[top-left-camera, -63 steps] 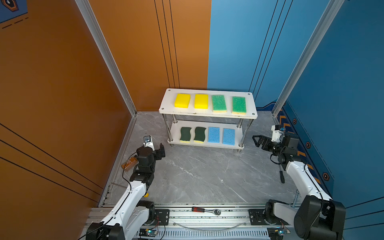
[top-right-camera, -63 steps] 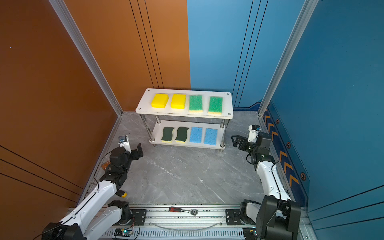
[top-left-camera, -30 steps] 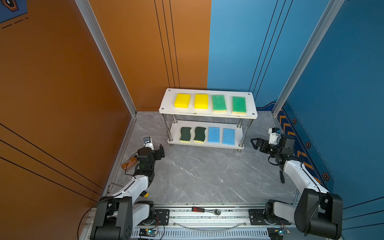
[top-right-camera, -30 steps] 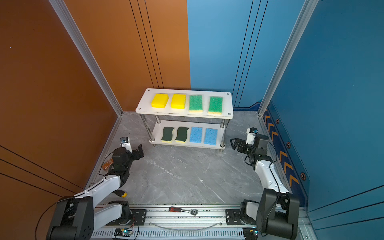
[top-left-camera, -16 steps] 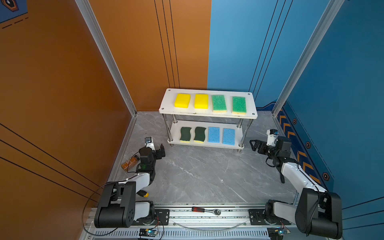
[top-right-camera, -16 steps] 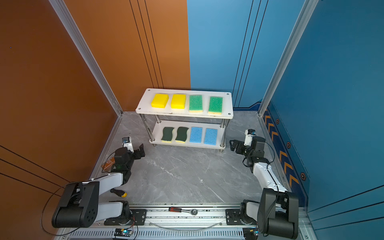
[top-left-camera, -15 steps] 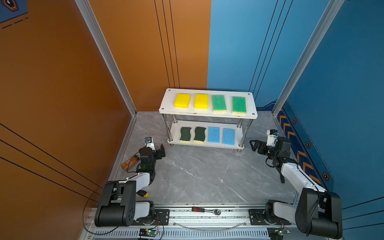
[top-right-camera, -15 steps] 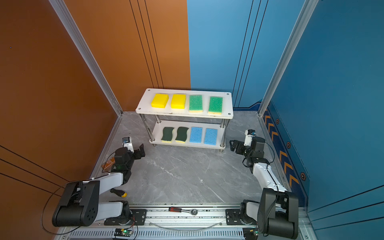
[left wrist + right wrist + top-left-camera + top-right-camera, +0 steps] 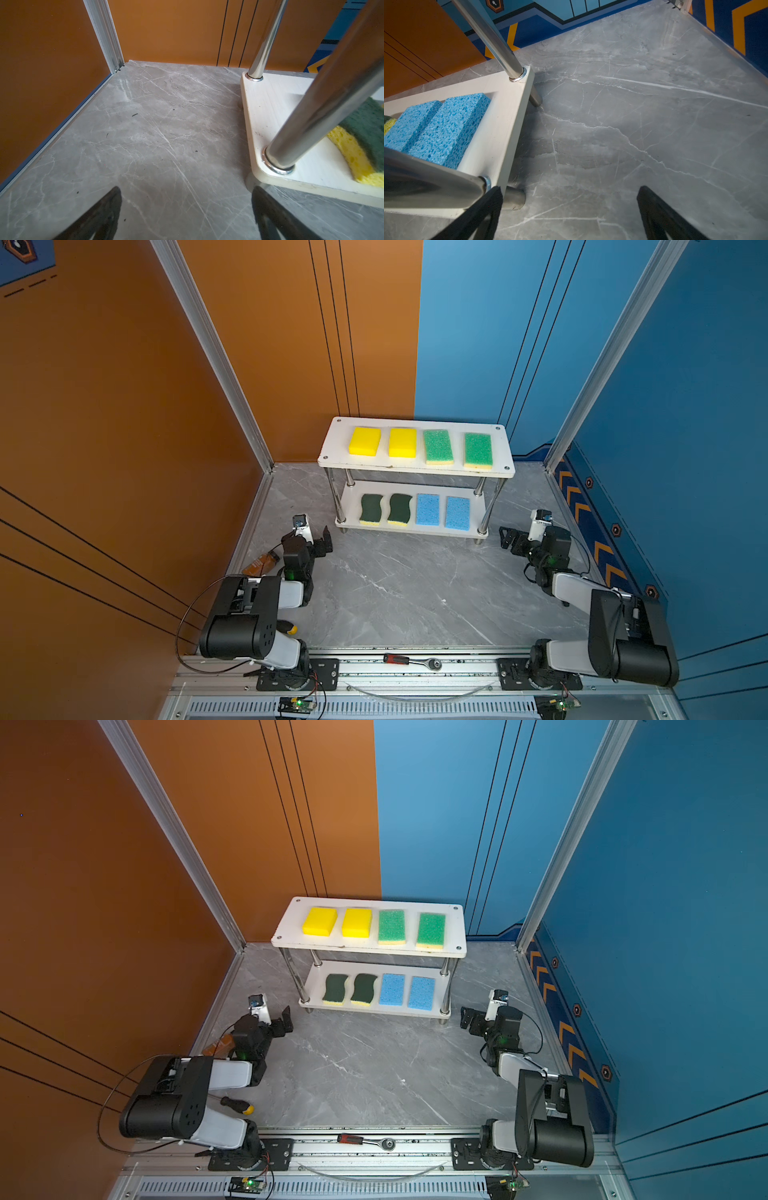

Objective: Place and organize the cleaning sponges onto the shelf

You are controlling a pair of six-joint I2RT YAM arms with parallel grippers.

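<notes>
All eight sponges lie flat on the shelf (image 9: 334, 448) at the far middle of the table (image 9: 395, 585), sorted in pairs. Left to right, yellow (image 9: 364, 441) then green-topped (image 9: 438, 447) sit on the upper board, dark green (image 9: 371, 509) then blue (image 9: 428, 509) on the lower. By my reading the placing is done and only parking the arms is in hand: the left gripper (image 9: 187, 190) sits low off the shelf's near left corner and the right gripper (image 9: 570, 187) off its near right corner, both with jaws spread wide and empty. The next move calls for no grasp, only keeping clear of the posts (image 9: 336, 499); the bottle (image 9: 261, 563) by the left wall is no part of the job.
</notes>
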